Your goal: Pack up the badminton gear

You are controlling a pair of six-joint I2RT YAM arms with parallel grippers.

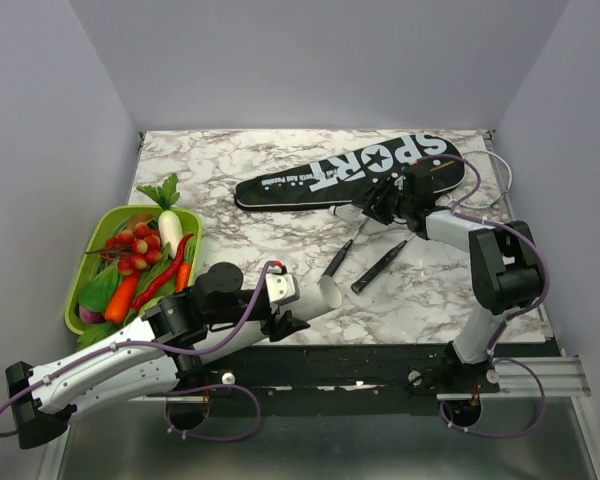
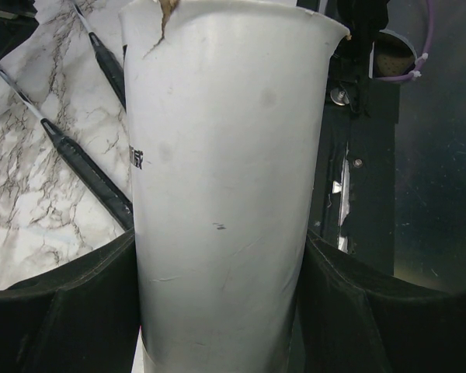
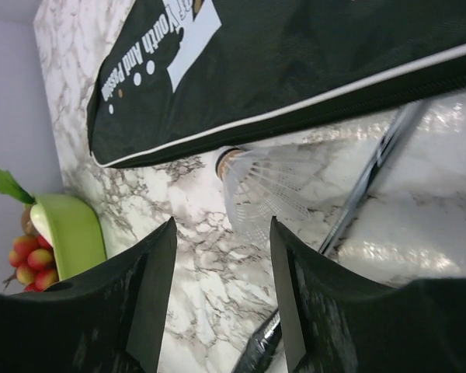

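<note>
Of the rackets [image 1: 380, 266] only handles read clearly, below the bag [image 1: 320, 182]. Left claw [image 2: 221, 303] grips a white tube [image 2: 217, 155]; right claw [image 3: 221, 295] gapes over a shuttlecock [image 3: 264, 190].

The whole table [image 1: 230, 160] is viewed from above and behind. Both wrist views are set close and low; the bag [image 1: 350, 172] is shared with the right one.

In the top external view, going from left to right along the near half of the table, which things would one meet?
Green plastic tray of toy vegetables → white cylindrical tube → black racket handle lying further right → right arm's black elbow joint.
</note>
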